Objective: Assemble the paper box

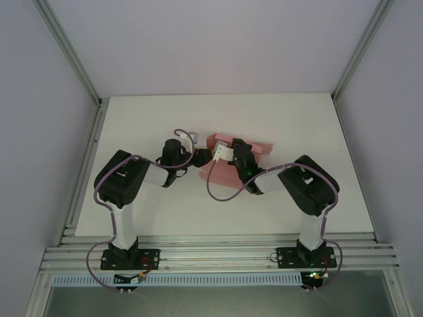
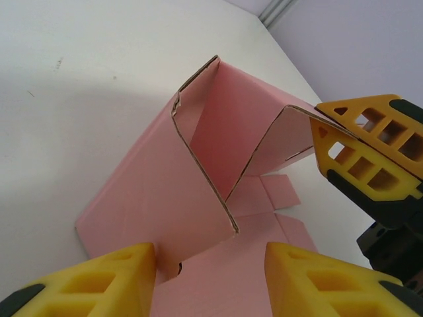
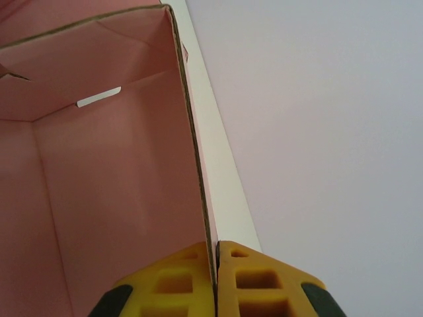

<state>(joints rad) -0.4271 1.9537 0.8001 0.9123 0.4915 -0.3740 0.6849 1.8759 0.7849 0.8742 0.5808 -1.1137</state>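
In the top view the paper box lies a little above the middle of the frame, on the white table. It is a pink, half-folded sheet with some panels raised. The two arms meet over it: the left gripper comes from the left and is at the left edge of the pink board, and the right gripper is over its upper part. In the left wrist view the paper box is in the middle of the frame. One panel stands up and bends at a sharp crease, and flat tabs lie behind it on the table. The left gripper is at the bottom edge, with its two yellow fingers clearly apart, about half open. The flat pink board lies between them and they grip nothing. The left finger is very near the raised panel, but I cannot tell if it touches. At the upper right of the same frame the right gripper pinches the top edge of another raised panel. In the right wrist view the right gripper is at the bottom middle. Its fingers are pressed together on the thin edge of a standing wall of the paper box, whose pink inside is on the left half of the frame. A narrow strip of table runs just beside this wall.
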